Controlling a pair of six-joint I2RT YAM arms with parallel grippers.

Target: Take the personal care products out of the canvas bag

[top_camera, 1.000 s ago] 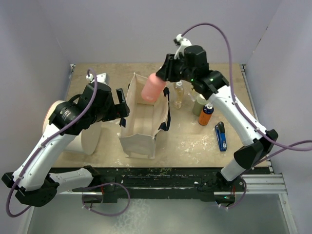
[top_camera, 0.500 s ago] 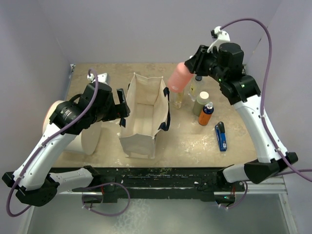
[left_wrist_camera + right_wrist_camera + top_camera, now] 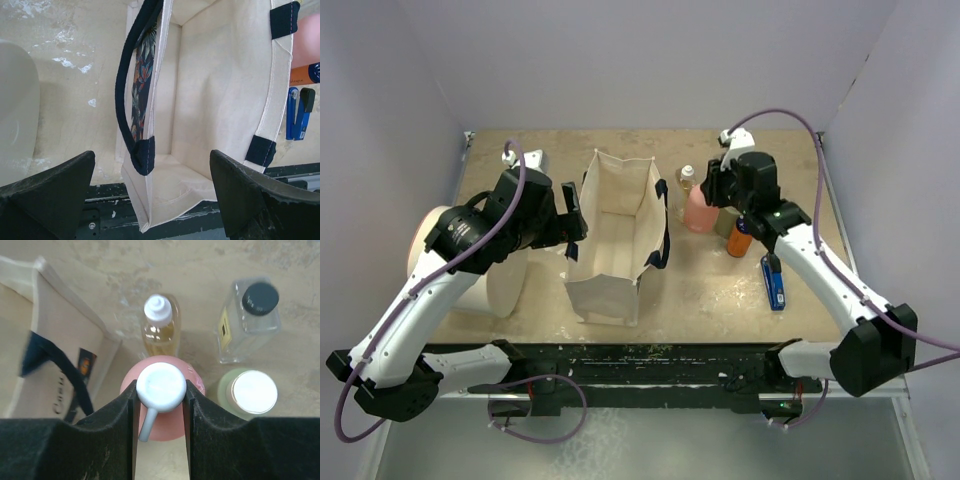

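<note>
Pink bottle (image 3: 700,212) is out of bag (image 3: 603,290), just rt of it, low over bench (image 3: 705,292), w/ right pincer (image 3: 160,390) clamped on its pump head. Risk: yellow bottle (image 3: 160,325) & green bottle (image 3: 250,392) sit v. close, so a tilted set-down or a snag on release could topple them. Left pincer (image 3: 152,154) gapes wide over bag.

Canvas bag (image 3: 603,297): beige, navy straps (image 3: 131,75), floral print on left outer side
Pump bottle (image 3: 161,390): pink, white head
Yellowish bottle (image 3: 160,325): white cap
Clear bottle (image 3: 248,320): black cap
Olive-green bottle (image 3: 250,392): white cap
</note>
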